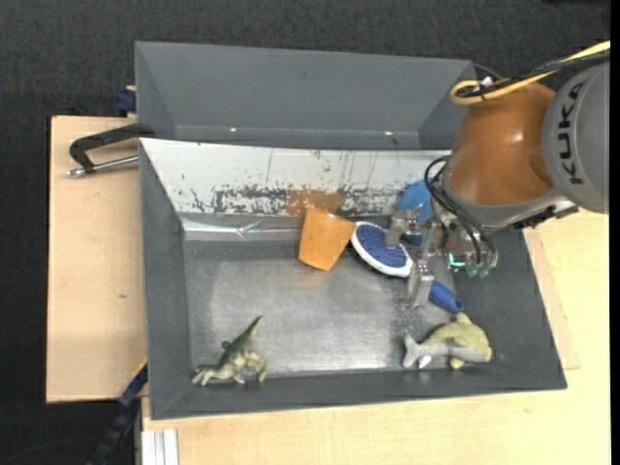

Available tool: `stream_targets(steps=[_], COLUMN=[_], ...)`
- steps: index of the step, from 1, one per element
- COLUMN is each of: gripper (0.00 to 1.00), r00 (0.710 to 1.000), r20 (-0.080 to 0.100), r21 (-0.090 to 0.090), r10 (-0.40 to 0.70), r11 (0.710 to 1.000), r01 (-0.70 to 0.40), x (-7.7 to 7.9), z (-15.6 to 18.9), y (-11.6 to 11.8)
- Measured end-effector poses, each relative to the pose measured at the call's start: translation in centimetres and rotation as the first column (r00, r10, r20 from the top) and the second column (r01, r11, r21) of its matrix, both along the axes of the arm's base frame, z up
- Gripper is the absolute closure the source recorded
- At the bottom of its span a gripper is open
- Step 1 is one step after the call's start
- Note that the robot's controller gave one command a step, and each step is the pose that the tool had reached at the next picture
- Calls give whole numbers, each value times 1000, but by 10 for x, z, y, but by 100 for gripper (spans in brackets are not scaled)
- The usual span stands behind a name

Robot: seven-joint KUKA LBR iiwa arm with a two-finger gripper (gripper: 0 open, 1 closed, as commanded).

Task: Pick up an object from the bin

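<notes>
Grey metal bin (291,95) contains one orange cup (324,239), one blue-and-white brush (380,248), one toy shark (449,345) and one toy dinosaur (232,361). Arm (494,158) enters from the right, with the gripper (421,294) pointing down. Brush lies just left of it, its handle just right. Whether it is released or clenched cannot be told.

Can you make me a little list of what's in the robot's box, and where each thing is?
box: grey metal bin
gripper: low over the right side, between brush head and handle
cup: orange plastic cup, tipped over by the back wall, middle
brush: blue-and-white oval brush, just right of the cup
brush handle: small blue handle, right of the gripper
shark: pale toy shark, front right corner
dinosaur: greenish toy dinosaur, front left
</notes>
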State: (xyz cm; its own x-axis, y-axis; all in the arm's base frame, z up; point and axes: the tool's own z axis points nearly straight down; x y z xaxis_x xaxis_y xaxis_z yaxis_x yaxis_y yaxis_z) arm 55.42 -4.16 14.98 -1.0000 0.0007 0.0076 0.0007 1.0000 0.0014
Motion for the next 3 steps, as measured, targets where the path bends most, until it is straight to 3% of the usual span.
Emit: stream_targets(steps=[1, 2, 3], gripper=[0, 100, 100], r00=[849, 851, 852], r20=[20, 18, 20], r21=[6, 6, 5], r10=[-528, -526, -523], r11=[849, 851, 852], r01=[528, 526, 523], x=[8, 7, 20], z=[-74, -75, 111], y=[-3, -2, -7])
